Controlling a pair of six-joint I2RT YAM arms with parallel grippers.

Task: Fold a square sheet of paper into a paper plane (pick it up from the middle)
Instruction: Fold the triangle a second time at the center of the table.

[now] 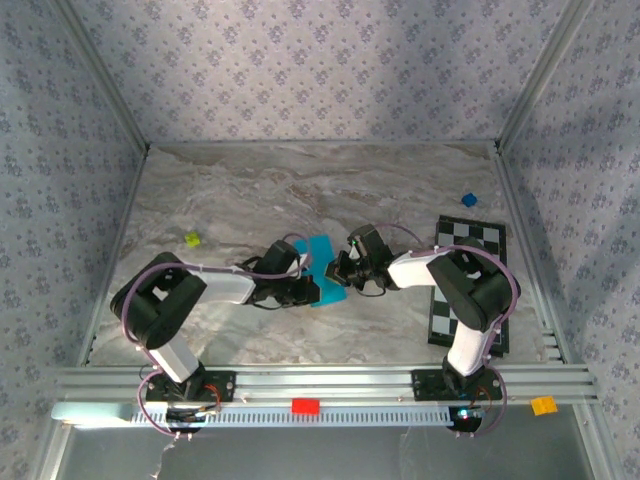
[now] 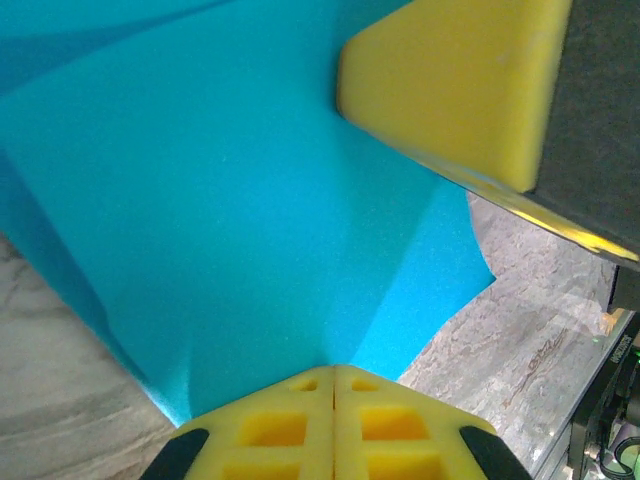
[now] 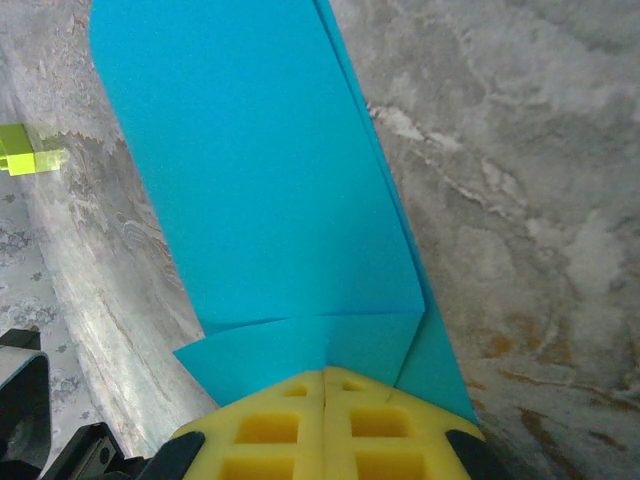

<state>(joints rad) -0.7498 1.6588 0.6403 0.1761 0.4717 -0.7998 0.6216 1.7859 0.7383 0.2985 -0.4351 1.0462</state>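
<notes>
The square sheet of paper (image 1: 324,262) is bright cyan and partly folded, lying mid-table between the two arms. My left gripper (image 1: 312,286) comes at it from the left. In the left wrist view its yellow fingertips (image 2: 333,372) are pressed together on the sheet's (image 2: 230,200) near edge, and a crease rises from the pinch. My right gripper (image 1: 340,272) meets the paper from the right. Its fingertips (image 3: 325,375) are closed on a folded, layered corner of the sheet (image 3: 260,170). One yellow finger of the right gripper (image 2: 450,90) shows at the top right of the left wrist view.
A black-and-white checkered board (image 1: 470,290) lies at the right, under the right arm. A small yellow-green cube (image 1: 192,239) (image 3: 25,158) sits to the left and a tiny blue cube (image 1: 469,199) at the back right. Red (image 1: 305,405) and orange (image 1: 543,405) blocks rest on the front rail.
</notes>
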